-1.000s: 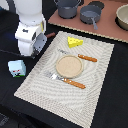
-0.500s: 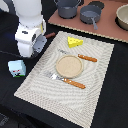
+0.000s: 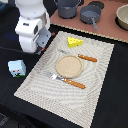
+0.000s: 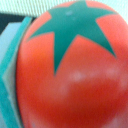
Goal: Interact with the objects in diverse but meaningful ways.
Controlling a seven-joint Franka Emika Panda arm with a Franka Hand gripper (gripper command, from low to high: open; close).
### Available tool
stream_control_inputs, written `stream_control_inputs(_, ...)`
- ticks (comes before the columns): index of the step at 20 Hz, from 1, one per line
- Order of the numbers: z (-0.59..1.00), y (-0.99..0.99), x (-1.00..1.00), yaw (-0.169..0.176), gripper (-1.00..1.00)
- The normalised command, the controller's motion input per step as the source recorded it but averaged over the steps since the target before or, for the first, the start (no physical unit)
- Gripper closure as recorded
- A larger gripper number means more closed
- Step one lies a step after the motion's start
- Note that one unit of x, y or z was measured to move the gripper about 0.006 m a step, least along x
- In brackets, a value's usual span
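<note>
The round red tomato (image 4: 70, 75) with its green star top fills the wrist view, blurred and very close, next to a teal-edged surface. In the exterior view my gripper (image 3: 45, 44) hangs under the white arm at the left edge of the placemat. Its fingers are mostly hidden, so I cannot tell whether they are open or shut. The tomato is hidden there behind the arm. The yellow holed cheese wedge (image 3: 75, 42) lies on the mat's far part. The light blue cube carton (image 3: 17, 68) stands on the black table at the exterior view's left. The sausage's end shows just right of the gripper.
A tan round plate (image 3: 68, 65) sits mid-mat, with an orange-handled knife (image 3: 86, 58) behind it and an orange-handled fork (image 3: 70, 81) in front. The striped placemat (image 3: 95, 90) covers the middle of the table. Dark pots (image 3: 67, 7) and a bowl (image 3: 122, 17) stand at the back.
</note>
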Motion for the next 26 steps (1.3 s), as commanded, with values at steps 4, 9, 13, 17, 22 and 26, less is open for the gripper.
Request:
stream_control_inputs(4,0.73,-0.1,0.99,0.0,1.0)
stream_control_inputs(9,0.18,-0.19,0.93,0.0,1.0)
stream_control_inputs(13,0.38,-0.14,0.99,0.0,1.0)
stream_control_inputs(17,0.37,-0.15,0.98,0.0,1.0)
stream_control_inputs(22,0.42,-0.13,0.98,0.0,1.0)
stream_control_inputs(26,0.32,-0.12,0.96,0.0,1.0)
